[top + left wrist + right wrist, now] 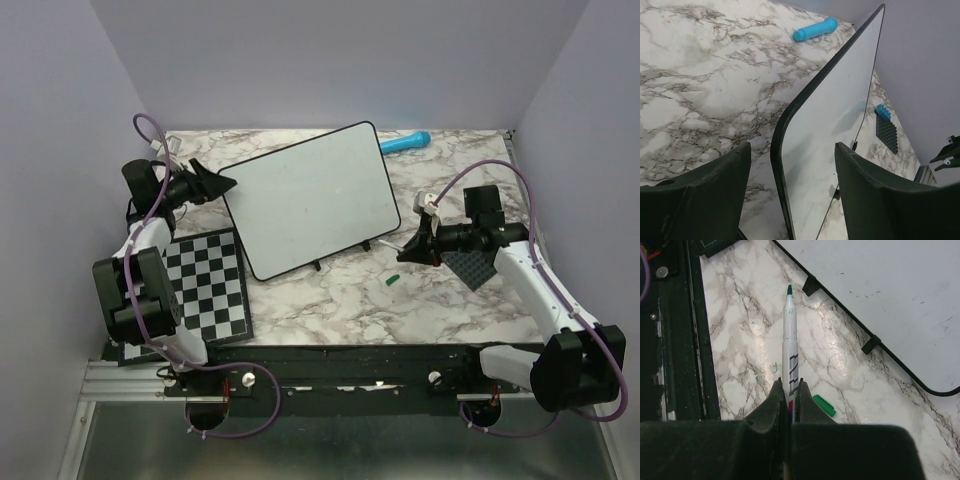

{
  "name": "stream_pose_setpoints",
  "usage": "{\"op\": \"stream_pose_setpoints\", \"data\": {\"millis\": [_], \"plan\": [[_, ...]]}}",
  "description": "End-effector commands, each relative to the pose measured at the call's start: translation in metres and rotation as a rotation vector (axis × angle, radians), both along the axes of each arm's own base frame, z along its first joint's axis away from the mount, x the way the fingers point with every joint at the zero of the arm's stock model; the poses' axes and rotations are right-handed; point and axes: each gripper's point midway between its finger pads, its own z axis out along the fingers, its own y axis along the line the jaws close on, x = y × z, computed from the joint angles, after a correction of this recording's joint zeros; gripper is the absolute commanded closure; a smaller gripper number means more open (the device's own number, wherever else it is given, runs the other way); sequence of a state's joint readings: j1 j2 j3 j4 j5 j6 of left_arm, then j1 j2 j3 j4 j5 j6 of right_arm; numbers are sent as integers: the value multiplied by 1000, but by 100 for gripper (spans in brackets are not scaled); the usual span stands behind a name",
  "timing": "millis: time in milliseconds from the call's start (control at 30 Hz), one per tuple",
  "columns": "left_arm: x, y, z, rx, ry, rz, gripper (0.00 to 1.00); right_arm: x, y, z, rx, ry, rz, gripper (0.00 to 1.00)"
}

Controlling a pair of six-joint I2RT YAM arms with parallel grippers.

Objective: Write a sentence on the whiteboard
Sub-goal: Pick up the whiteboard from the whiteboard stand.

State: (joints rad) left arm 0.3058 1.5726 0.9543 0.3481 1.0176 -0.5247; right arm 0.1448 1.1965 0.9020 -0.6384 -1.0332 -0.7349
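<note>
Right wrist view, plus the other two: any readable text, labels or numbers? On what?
Nothing legible in any view.
Whiteboard: no writing, only faint specks.
Marker: a tiny mark near the tip and dark stripes on the barrel, too blurred to read.
Table: a small green squiggle, not a readable character.
</note>
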Motion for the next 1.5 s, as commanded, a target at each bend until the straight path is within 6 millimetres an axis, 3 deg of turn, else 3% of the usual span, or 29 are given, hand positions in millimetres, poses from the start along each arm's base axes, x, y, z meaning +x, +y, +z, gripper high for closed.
{"op": "stream_pose_setpoints", "data": {"millis": [0,133,167,333,733,800,833,867,933,967,1067,1267,1333,1367,1433,1467], "plan": [[5,-6,18,-40,-70,-96,28,-2,0,-5,-14,-14,10,100],[8,-13,15,-131,-61,-144,37,-2,-1,-6,-17,-11,9,99],[10,-13,24,-125,-128,-158,42,-1,-1,-6,-18,-12,7,99],[9,-21,27,-211,-134,-228,60,0,-1,-7,-23,-13,6,100],[0,-24,13,-202,-133,-232,57,2,-2,-9,-30,-9,1,99],[0,-23,-2,-207,-63,-206,54,1,-1,-9,-28,-11,2,99],[1,-22,-5,-139,-115,-201,53,1,-2,-9,-28,-10,2,99],[-2,-22,-21,-154,-14,-185,51,1,-2,-9,-27,-11,2,100],[2,-18,-26,-83,-7,-160,50,1,-2,-7,-25,-16,2,99],[-2,-19,-43,-37,37,-170,50,1,-1,-7,-24,-17,3,100],[-3,-25,-32,-34,4,-189,50,0,-2,-6,-25,-17,2,99],[-16,-40,-31,-48,-22,-241,55,-1,-1,-4,-22,-26,5,100],[-18,-45,-26,-81,-19,-251,60,-1,-1,-4,-22,-29,5,99],[-17,-46,-15,-77,-82,-265,68,-1,-1,-3,-22,-30,5,100],[-23,-49,-11,-145,-49,-270,84,-2,-2,-3,-22,-30,5,100],[-22,-49,0,-133,-120,-278,99,-2,-2,-3,-23,-32,3,99]]}}
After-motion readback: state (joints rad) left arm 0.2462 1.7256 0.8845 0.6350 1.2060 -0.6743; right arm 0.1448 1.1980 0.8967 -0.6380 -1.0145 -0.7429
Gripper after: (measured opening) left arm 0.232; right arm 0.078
